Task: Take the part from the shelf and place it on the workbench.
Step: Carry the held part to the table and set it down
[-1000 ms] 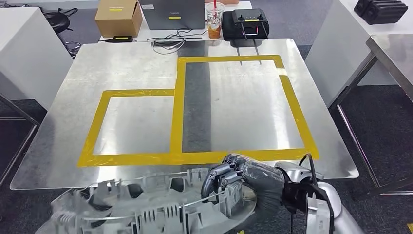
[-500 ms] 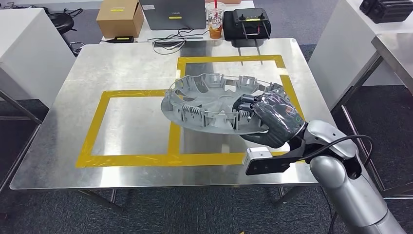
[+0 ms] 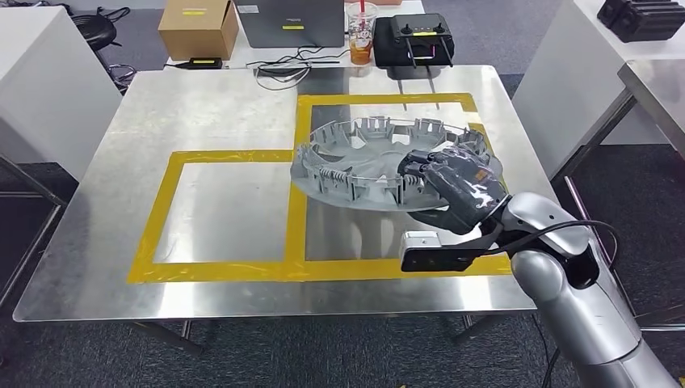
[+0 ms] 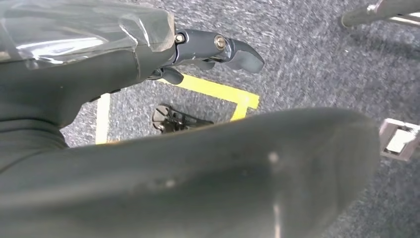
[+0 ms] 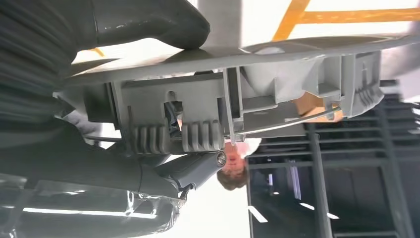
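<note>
So the right hand [image 3: 454,187] has the part [image 3: 380,162] by its near right rim, fingers curled over the edge and thumb underneath; the right wrist view backs that up, with the thick thumb [image 5: 148,22] pressed flat on one face of the rim and the darker fingers [image 5: 198,168] hooked against the ribbed clips on the other side, so that's a proper grip. The part itself is a big round grey plastic disc, looks like a wheel cover with little upright tabs and a wire ring round the edge; it's over the workbench [image 3: 202,105], above the larger yellow tape rectangle [image 3: 485,174] on the right side, with its left edge reaching over the tape strip that splits the two rectangles; it sits a bit tilted and there's a dark reflection under it on the metal, but I can't honestly tell whether it's touching the surface or just above it. The left hand [image 4: 213,49] is hanging over grey carpet with yellow floor tape [image 4: 218,91]; its fingers are stretched out with nothing in them. At the far edge of the bench there's a cardboard box [image 3: 198,28], a laptop [image 3: 292,23], a drink cup with a straw [image 3: 359,34] and a black controller [image 3: 412,39]; some cables [image 3: 283,66] trail onto the metal top.
</note>
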`<action>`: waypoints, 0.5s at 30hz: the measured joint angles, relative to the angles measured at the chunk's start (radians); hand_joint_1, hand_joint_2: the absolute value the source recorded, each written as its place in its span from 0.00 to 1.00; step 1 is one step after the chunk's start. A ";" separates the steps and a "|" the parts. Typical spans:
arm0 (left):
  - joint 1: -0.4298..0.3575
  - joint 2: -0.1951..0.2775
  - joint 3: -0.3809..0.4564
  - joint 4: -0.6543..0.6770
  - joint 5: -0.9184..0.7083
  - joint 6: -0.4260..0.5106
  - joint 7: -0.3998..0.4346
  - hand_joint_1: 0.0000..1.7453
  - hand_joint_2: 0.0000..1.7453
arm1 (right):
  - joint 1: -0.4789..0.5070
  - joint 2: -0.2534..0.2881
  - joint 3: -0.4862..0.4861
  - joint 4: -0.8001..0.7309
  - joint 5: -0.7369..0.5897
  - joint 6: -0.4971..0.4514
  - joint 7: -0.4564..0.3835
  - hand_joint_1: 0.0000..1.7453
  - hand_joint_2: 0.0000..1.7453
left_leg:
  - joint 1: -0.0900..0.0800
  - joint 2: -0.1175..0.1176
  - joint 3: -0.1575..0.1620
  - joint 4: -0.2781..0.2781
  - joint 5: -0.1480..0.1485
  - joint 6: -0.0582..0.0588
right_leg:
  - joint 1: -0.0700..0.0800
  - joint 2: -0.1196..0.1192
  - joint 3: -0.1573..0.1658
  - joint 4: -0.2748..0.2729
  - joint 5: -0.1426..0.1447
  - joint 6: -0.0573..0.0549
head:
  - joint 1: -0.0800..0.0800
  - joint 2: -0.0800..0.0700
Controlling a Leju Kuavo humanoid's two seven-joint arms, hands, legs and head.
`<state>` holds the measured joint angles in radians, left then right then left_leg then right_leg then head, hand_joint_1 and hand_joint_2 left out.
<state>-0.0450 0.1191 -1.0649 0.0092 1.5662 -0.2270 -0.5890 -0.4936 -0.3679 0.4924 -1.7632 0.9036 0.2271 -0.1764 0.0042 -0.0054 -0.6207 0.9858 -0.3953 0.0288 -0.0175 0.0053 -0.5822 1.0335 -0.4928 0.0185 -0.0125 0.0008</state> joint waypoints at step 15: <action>-0.005 0.015 -0.037 0.000 0.000 -0.075 0.004 0.00 0.00 | -0.191 -0.007 0.149 0.590 0.138 0.049 -0.076 0.86 1.00 | -0.002 -0.003 -0.016 0.047 -0.032 -0.028 | -0.007 -0.002 -0.024 -0.020 0.054 -0.014 | 0.000 0.000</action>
<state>-0.0503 0.1340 -1.1014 0.0091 1.5662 -0.3015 -0.5854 -0.6842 -0.3753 0.6413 -1.1732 1.0416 0.2758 -0.2523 0.0026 -0.0087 -0.6370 1.0326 -0.4274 0.0012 -0.0248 0.0034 -0.6065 1.0139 -0.4385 0.0044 -0.0129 0.0008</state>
